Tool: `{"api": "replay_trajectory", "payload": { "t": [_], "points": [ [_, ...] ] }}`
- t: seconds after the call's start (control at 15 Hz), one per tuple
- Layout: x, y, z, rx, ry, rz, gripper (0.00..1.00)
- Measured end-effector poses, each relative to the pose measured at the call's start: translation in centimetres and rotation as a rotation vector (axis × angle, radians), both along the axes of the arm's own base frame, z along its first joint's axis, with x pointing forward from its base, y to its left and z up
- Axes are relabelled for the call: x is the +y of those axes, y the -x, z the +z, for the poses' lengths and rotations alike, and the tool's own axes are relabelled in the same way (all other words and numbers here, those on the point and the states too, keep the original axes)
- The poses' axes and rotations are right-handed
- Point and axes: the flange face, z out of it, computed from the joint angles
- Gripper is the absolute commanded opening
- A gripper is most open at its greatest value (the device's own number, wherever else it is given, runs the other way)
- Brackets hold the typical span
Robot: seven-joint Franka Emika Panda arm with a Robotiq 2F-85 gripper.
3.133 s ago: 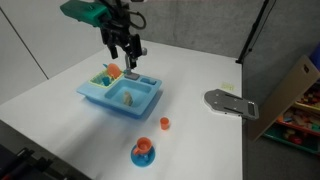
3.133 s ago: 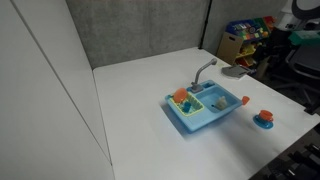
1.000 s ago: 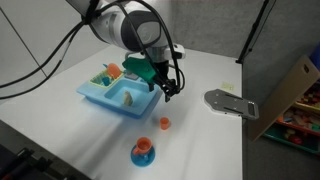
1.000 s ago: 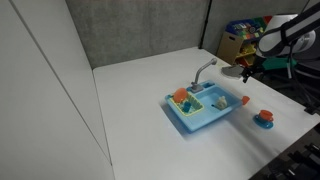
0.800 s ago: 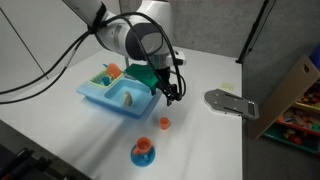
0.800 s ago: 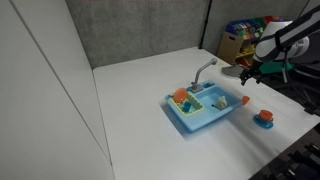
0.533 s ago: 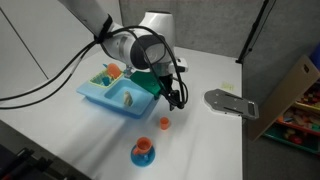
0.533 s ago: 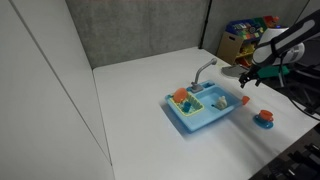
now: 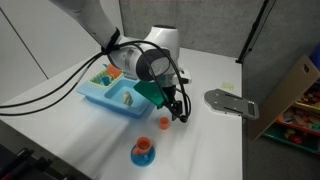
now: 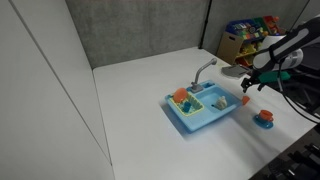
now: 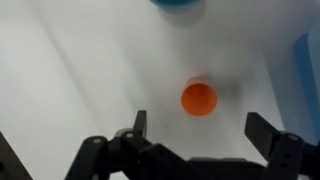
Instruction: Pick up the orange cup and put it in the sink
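The orange cup (image 9: 164,123) stood on the white table (image 9: 210,70), outside the blue toy sink (image 9: 98,96) and just off its near corner; in an exterior view the cup (image 10: 243,100) sat between the sink (image 10: 190,120) and a small blue plate (image 10: 264,124). The gripper (image 9: 180,113) hung low over the table beside the sink, close above the cup but not touching it. In the wrist view the gripper (image 11: 195,121) had its jaws spread wide, one dark finger (image 11: 138,122) at each side of the frame, with nothing between them; the cup (image 11: 198,98) showed as a round orange disc on the bare table just beyond the fingertips, roughly centred in the gap. The edge of the blue plate (image 11: 180,3) showed at the top of that view and a strip of the sink (image 11: 306,60) at the right edge. The plate (image 9: 143,157) carried a small orange piece. Inside the sink, one compartment held an orange item (image 9: 112,72) and another a pale one (image 9: 127,97); a grey faucet (image 10: 203,70) rose at its back rim. A flat grey object (image 9: 228,102) lay on the table well apart from the cup. A shelf of colourful toys (image 9: 295,115) stood past the table's edge; any print on them was too blurred to read.
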Motion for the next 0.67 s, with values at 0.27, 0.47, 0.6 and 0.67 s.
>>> {"api": "replay_trajectory", "payload": {
  "t": [0.27,0.47,0.6,0.67],
  "points": [
    [-0.10,0.13,-0.39,0.001,0.000,-0.001,1.00],
    [-0.10,0.03,-0.15,-0.004,0.001,-0.001,1.00],
    [-0.08,0.02,-0.12,-0.005,0.001,-0.002,1.00],
    [-0.03,0.03,-0.20,-0.003,0.002,-0.005,1.00]
  ]
}}
